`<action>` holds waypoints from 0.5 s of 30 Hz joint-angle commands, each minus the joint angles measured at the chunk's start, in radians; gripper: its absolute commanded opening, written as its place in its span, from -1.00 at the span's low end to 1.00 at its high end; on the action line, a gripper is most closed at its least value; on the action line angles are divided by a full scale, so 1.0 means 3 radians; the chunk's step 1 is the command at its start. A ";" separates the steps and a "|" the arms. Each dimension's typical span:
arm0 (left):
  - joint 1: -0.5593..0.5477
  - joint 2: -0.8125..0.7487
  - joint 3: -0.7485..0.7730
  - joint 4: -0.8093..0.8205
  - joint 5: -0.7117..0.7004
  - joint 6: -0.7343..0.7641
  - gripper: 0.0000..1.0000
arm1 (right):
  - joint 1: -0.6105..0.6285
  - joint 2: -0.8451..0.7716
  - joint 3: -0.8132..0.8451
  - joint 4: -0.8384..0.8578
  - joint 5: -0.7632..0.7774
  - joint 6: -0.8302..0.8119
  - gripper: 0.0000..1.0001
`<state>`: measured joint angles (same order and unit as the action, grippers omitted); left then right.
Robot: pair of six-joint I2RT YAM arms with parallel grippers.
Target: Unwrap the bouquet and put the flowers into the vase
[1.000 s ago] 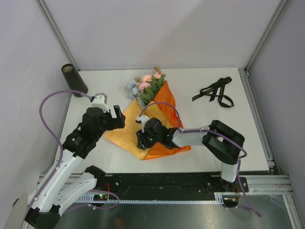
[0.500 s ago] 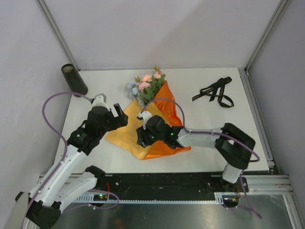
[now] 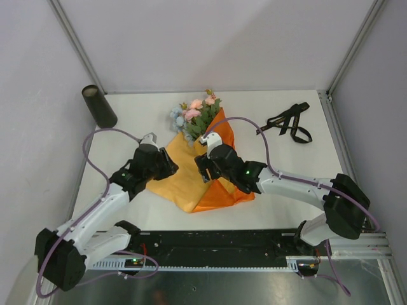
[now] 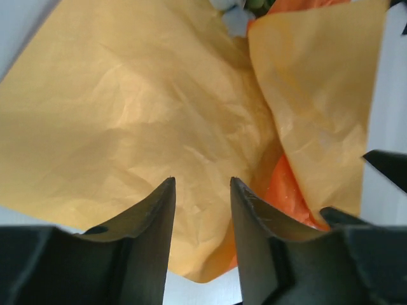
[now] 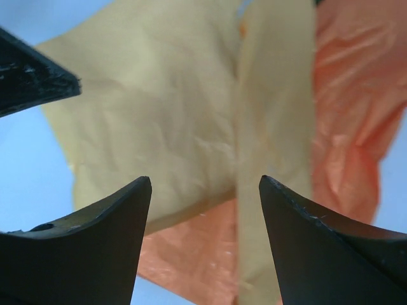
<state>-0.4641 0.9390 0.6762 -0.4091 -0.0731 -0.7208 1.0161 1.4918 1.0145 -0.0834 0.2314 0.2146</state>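
The bouquet (image 3: 191,184) has paper that is shiny orange on one face and a paler, plain, crinkled yellow-orange on the spread face. The flowers (image 3: 196,114) show pink and pale blue blooms among green leaves. The vase (image 3: 98,107) is matte dark grey-black, the ribbon (image 3: 287,122) black, the counter (image 3: 254,111) white. The arms (image 3: 289,185) are white and black, with purple cables (image 3: 95,141).

Orange wrapping paper (image 3: 191,184): thin sheet, 2 faces. Inner face matt yellow-orange, finely crinkled. Outer face glossy deep orange, foil-like sheen, creased.
Pink and pale blue artificial flowers (image 3: 194,113): petals soft, cloth-like, matt; green leaves plastic-looking.
Slim dark grey cylinder vase (image 3: 99,106): matt, smooth wall.
Flat black ribbon (image 3: 286,122): woven cloth, faint pale print.
White table (image 3: 299,165): smooth, matt.
Left gripper (image 4: 202,183), right gripper (image 5: 205,181): black hard-plastic fingers, matt, faint scuffs and dust specks.
Silver frame rail (image 3: 344,159): bare metal, dull sheen.
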 commanded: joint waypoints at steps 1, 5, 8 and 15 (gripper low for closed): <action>0.0017 0.0181 -0.0161 0.0542 0.0215 -0.0149 -0.27 | -0.0055 -0.0098 0.0095 -0.0260 0.0520 -0.0206 0.50; 0.0018 0.0364 -0.0416 0.0966 0.0344 -0.0294 -0.76 | -0.0093 -0.0085 0.0073 -0.0309 0.0684 -0.0265 0.50; 0.0018 0.0619 -0.0515 0.1165 0.0395 -0.0380 -0.96 | -0.0150 -0.0042 0.0047 -0.0286 0.0616 -0.0291 0.50; 0.0024 0.1053 -0.0525 0.1208 0.0335 -0.0462 -1.00 | -0.0321 0.0169 0.0026 -0.0188 0.0145 -0.0240 0.38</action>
<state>-0.4641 1.2274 0.5232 -0.1146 0.0345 -0.8249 0.9405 1.5089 1.0145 -0.1658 0.3454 0.1467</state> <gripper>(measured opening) 0.008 0.713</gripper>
